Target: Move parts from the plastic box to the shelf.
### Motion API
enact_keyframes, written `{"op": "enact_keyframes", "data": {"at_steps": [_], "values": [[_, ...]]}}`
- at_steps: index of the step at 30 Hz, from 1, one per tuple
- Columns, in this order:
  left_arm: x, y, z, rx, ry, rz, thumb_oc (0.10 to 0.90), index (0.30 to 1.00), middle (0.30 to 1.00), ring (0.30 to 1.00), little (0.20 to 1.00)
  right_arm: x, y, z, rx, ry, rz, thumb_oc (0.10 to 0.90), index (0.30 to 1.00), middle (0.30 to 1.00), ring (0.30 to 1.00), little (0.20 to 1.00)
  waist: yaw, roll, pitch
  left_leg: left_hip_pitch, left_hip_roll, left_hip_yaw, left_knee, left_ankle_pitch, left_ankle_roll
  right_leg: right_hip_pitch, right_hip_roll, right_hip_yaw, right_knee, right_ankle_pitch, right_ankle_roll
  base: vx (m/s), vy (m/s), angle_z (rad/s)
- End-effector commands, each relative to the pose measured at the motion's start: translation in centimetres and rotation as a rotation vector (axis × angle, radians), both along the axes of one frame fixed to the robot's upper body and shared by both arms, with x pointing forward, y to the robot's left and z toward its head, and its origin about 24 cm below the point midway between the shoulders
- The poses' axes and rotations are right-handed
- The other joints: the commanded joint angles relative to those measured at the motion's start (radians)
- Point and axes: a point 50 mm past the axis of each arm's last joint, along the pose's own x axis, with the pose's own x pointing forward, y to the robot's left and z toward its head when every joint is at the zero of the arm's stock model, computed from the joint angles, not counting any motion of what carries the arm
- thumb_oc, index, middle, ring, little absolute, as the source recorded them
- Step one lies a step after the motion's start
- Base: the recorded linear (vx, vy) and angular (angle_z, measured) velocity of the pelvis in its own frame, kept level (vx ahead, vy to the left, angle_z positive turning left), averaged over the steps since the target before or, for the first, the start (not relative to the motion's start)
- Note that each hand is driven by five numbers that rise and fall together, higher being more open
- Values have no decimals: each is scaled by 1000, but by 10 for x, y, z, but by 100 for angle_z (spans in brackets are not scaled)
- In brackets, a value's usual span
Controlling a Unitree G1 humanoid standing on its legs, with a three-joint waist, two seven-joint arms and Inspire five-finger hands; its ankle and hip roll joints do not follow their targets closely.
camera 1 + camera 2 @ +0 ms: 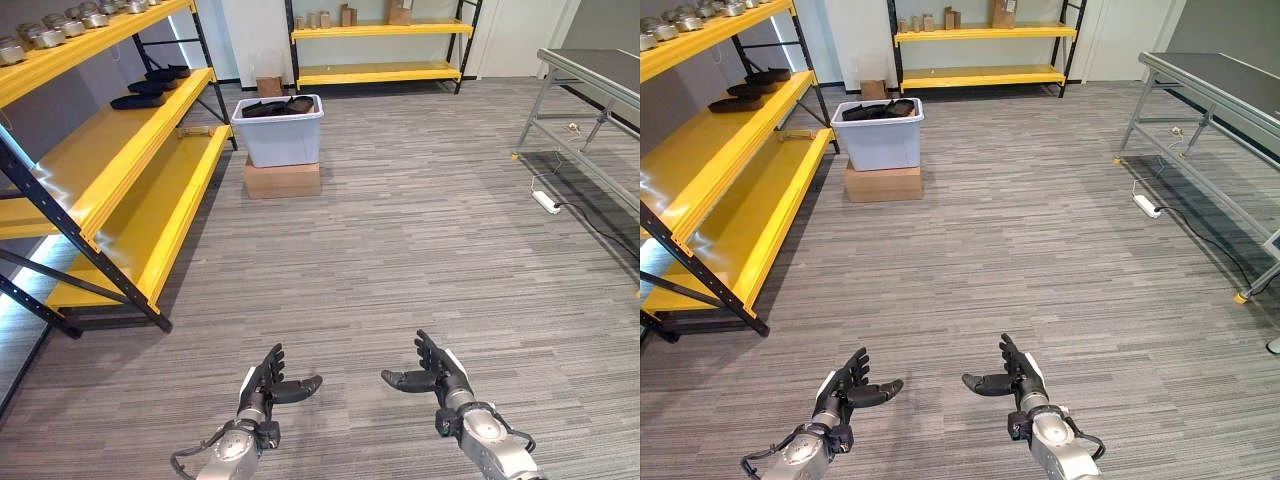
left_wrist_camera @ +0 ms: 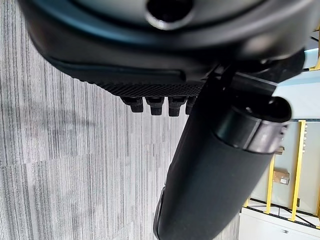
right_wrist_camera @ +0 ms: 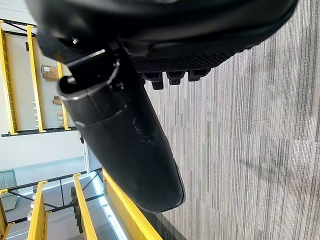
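Grey carpet floor (image 1: 400, 250): your left hand (image 1: 262, 388) and right hand (image 1: 440, 375) are open, empty; the plastic box (image 1: 280, 135) is far, so walking may bump the yellow shelf (image 1: 140, 170).

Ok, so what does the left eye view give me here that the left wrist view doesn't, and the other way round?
Left eye view: the plastic box of dark parts on a cardboard box, the near yellow shelf, and the open right hand. Left wrist view: a close look at the left hand, its thumb and fingertips holding nothing. Both: the open left hand and the grey carpet.
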Motion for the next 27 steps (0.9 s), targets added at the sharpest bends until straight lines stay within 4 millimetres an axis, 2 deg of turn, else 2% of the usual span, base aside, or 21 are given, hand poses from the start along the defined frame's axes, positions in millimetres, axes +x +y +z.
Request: {"op": "enact_keyframes", "data": {"at_steps": [1,27], "values": [[39,5,28,19,-176,-2,900,1000,1000,1000,1000,31,14,26,30,-171,31,900,1000,1000,1000,1000,-13,-43,-52,-1,54,20,-8,-40,-33,39,-115,52,11,-107,114,0,0,0],[38,6,26,17,-166,-3,900,1000,1000,1000,1000,28,14,23,32,-155,30,900,1000,1000,1000,1000,-16,-40,-52,3,52,24,-8,-48,-30,37,-117,55,15,-108,115,0,0,0]]}}
